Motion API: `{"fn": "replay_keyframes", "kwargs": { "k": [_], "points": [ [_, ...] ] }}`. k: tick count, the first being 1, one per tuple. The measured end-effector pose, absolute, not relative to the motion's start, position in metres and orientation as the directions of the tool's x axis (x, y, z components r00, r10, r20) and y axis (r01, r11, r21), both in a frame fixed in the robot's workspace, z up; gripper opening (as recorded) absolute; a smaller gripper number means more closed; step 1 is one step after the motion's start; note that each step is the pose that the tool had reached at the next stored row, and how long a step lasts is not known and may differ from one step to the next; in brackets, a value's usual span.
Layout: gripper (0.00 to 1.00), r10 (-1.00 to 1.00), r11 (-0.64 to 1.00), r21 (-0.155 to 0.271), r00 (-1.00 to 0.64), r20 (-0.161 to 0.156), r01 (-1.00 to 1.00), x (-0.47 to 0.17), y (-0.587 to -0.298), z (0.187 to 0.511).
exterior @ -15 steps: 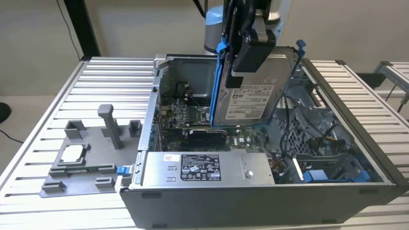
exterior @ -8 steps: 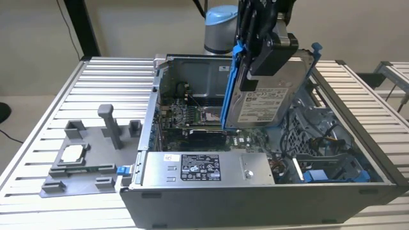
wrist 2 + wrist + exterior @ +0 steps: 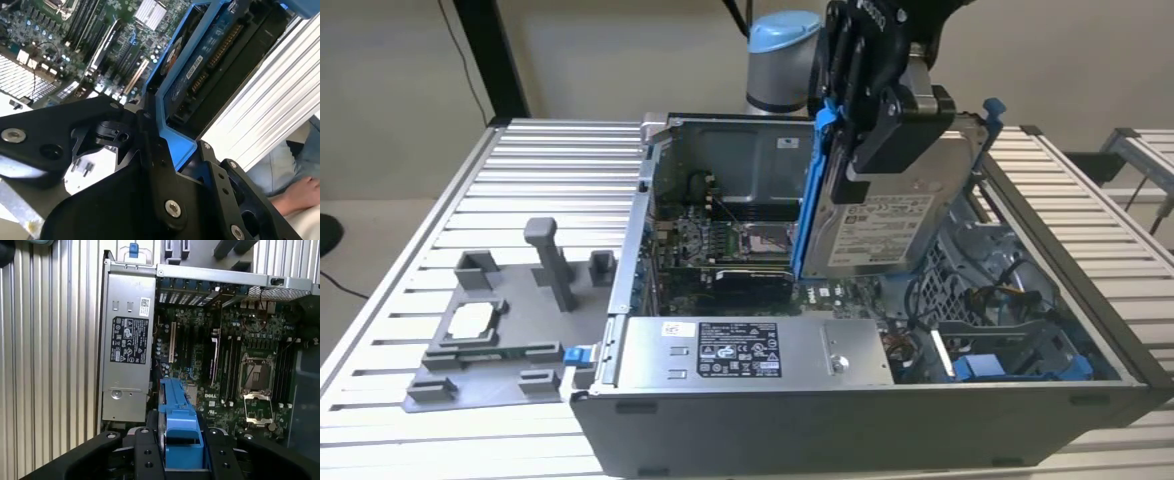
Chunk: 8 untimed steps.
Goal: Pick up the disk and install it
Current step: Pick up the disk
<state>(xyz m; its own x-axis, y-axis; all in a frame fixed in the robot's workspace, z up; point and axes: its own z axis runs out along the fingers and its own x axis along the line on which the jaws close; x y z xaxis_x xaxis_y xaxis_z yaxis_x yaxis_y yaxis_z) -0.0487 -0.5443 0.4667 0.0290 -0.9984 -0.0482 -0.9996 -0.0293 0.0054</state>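
Exterior view, from its left to its right: a grey moulded fixture [image 3: 494,345] lay on the slatted metal table [image 3: 534,180], with a small square silver chip [image 3: 471,318] resting in one of its recesses. Beside it stood the open computer case [image 3: 854,420]. Its grey power supply [image 3: 747,352] lay along the near wall, and the green motherboard [image 3: 720,240] was exposed further in. Above the middle of the opening, the disk [image 3: 887,225] hung upright on edge with its white label facing the exterior camera. Its blue bracket [image 3: 811,190] ran down the edge toward the exterior view's left. The gripper [image 3: 867,130] came down from above with its black fingers [image 3: 907,125] pinching the upper part of the disk from both faces. The disk's lower edge was over the interior of the case, and whether it touched anything there could not be told. Behind the case stood the arm's base [image 3: 781,60], and on the exterior view's right of the case lay a perforated bay [image 3: 947,280] with loose cables. In the first wrist view, the fingers [image 3: 145,455] flanked the blue bracket [image 3: 180,435] directly over the motherboard [image 3: 240,365], beside the power supply [image 3: 125,340]. In the second wrist view, the disk [image 3: 200,65] showed its circuit side and connector edge, held clear above the motherboard [image 3: 100,40].
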Motion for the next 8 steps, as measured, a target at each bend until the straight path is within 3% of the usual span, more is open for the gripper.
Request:
{"fn": "replay_keyframes", "kwargs": {
  "k": [8],
  "points": [
    [0.0, -0.999, -0.022, 0.003, 0.022, -0.048, -1.0, -0.0438, -0.5538, 0.4635]
  ]
}}
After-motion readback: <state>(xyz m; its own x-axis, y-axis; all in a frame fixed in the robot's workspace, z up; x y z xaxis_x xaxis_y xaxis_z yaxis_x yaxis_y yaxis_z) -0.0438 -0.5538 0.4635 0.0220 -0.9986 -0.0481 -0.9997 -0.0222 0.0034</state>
